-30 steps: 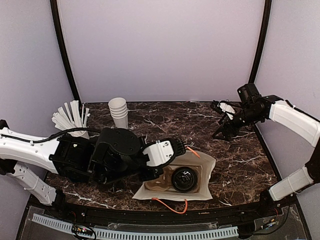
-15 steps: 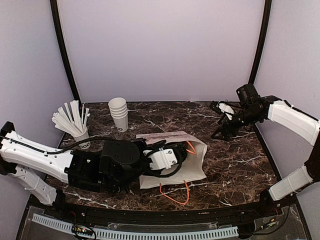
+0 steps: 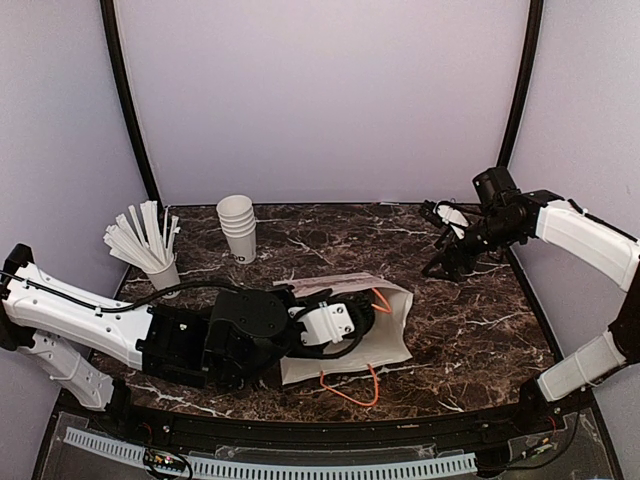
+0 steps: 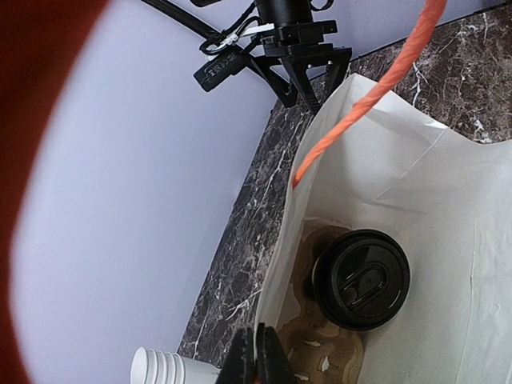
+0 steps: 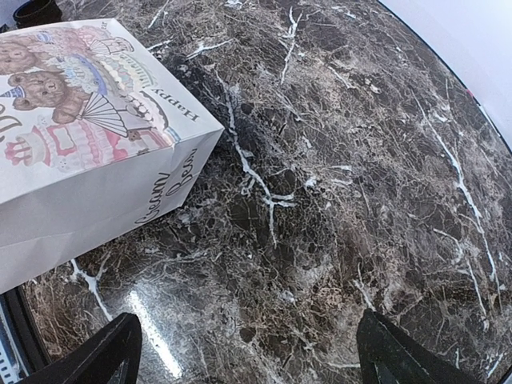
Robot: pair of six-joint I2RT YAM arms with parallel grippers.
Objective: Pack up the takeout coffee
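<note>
The takeout coffee shows only in the left wrist view, as a round black lid [image 4: 362, 278] deep inside the white paper bag [image 4: 416, 184]. My left gripper [image 4: 256, 358] is shut on the bag's rim, pinching the paper wall between its black fingers. In the top view the bag [image 3: 388, 330] leans toward the left arm with its printed side up and hides the cup. Its orange handle [image 3: 350, 390] trails on the table. My right gripper [image 3: 450, 262] hovers open and empty at the back right, apart from the bag [image 5: 80, 160], with bare marble between its fingers [image 5: 112, 352].
A stack of nested white cups [image 3: 238, 227] stands at the back left. Further left is a white cup of paper-wrapped straws [image 3: 145, 248]. Black frame posts rise at both back corners. The table's right edge lies close to the right arm.
The bag stood open upward with the lid visible from above. Now it leans over toward the left arm, hiding the lid. The left arm moved slightly toward the front edge. The right arm stayed put.
</note>
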